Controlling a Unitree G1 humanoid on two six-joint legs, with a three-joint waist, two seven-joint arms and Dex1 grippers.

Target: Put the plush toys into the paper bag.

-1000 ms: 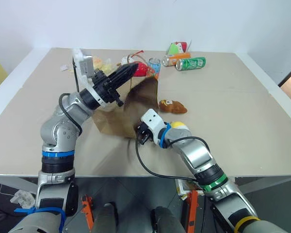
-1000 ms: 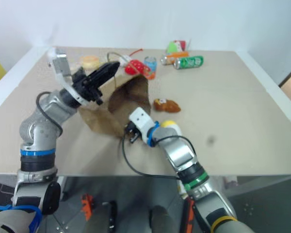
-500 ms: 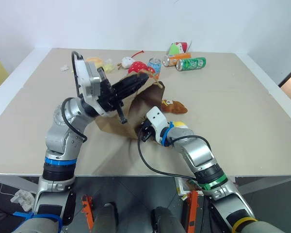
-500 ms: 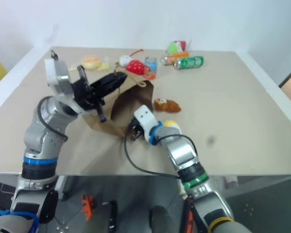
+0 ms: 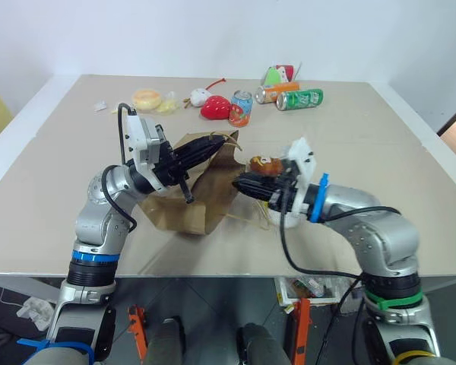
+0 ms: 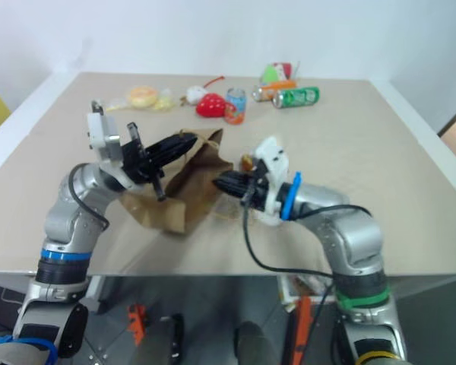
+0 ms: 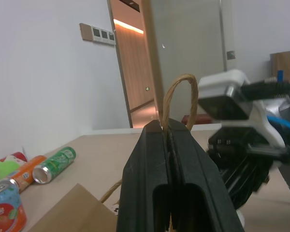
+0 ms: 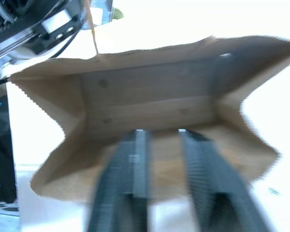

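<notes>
The brown paper bag (image 5: 188,204) lies slumped on the table, its mouth facing right. My left gripper (image 5: 219,142) is shut on one cord handle (image 7: 181,81) and holds the bag's top edge up. To the right of the mouth, my right gripper (image 5: 240,185) points at the opening, open, with nothing between its fingers (image 8: 135,159). In the right wrist view the bag's inside (image 8: 150,104) looks empty. The brown plush toy (image 5: 264,163) lies just behind the right gripper. The white plush toy (image 5: 286,221) peeks out under my right wrist, mostly hidden.
At the table's far side lie a red strawberry plush (image 5: 215,109), a small white toy (image 5: 199,96), a blue can (image 5: 241,107), a green can (image 5: 299,99), an orange can (image 5: 276,92) and a yellow bun (image 5: 147,99). The table's front edge runs just below both arms.
My right gripper has risen from beside the bag's lower edge, swung right and opened. My left gripper has sunk with the handle, and the bag's top has come down.
</notes>
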